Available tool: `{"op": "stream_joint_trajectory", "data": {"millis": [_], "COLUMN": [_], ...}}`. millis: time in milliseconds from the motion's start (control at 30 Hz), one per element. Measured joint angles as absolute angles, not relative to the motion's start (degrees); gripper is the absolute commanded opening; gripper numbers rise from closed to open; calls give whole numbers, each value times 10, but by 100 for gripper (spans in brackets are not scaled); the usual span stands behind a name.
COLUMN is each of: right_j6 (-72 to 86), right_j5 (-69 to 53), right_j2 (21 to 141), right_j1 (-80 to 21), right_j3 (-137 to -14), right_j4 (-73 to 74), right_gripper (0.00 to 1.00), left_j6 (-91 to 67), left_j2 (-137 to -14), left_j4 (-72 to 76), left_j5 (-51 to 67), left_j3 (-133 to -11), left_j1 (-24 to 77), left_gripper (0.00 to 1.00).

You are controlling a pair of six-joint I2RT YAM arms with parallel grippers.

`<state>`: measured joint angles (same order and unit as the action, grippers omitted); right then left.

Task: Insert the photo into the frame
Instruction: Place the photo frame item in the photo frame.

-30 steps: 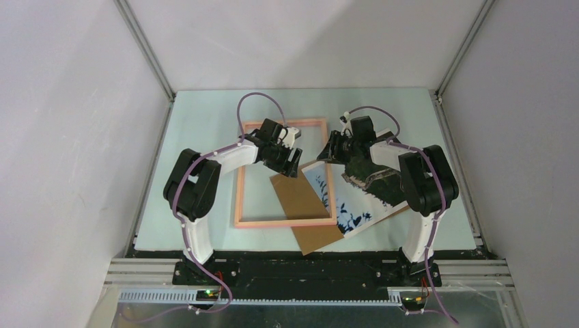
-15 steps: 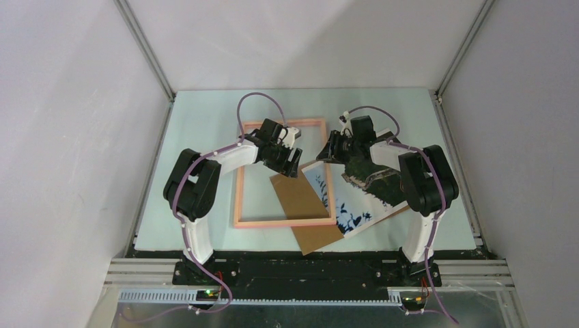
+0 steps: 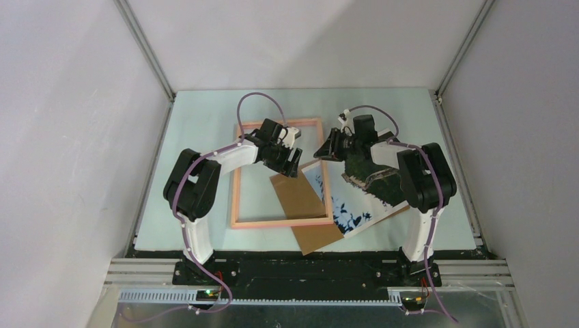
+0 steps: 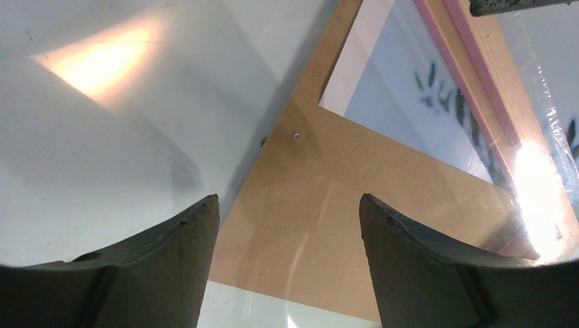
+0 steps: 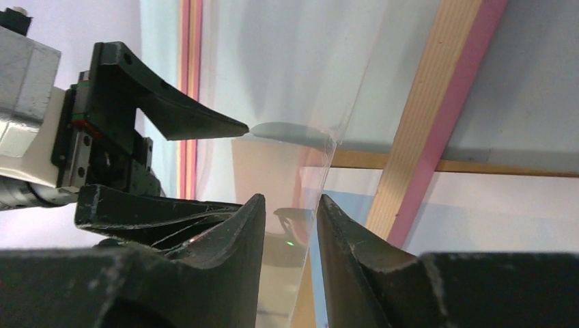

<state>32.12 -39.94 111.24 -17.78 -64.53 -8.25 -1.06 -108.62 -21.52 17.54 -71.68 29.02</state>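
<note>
End effector: the left end effector [image 4: 288,205] is hovering, its dark fingers [image 4: 171,253] standing wide apart.
Board: a flat brown backing board [image 4: 307,164] is lying on the pale counter [image 4: 136,123].
Photo: a white-bordered blue-sky print [image 4: 410,102] is resting on the board.
Frame: a salmon-pink frame rail [image 4: 459,72] is crossing the print.

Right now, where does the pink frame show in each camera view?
Top external: the frame, centre-left of the picture.
Left wrist: its pink rail crosses the upper right corner.
Right wrist: its pink-and-wood rail slants through the right half.
Shared landmark: the open left claw, visible in all three.
</note>
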Motion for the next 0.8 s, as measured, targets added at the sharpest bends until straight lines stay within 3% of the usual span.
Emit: {"op": "stream_joint_trajectory", "data": {"millis": [600, 733, 800], "right_j6": [390, 395, 398], "right_j5": [-507, -510, -510], "right_j2": [1198, 1201, 1204], "right_j1": [-168, -172, -175], "right_j3": [-645, -645, -645], "right_j4": [-219, -231, -235], "right_gripper": [32, 27, 19], "left_j6": [-11, -11, -11], "left_j2": [-1083, -1083, -1083], "left_j4": [-213, -212, -212], "left_j5": [176, 176, 176], "left_j3": [-711, -711, -711], "left_j1": [290, 290, 290], "left_gripper": [80, 80, 80]}}
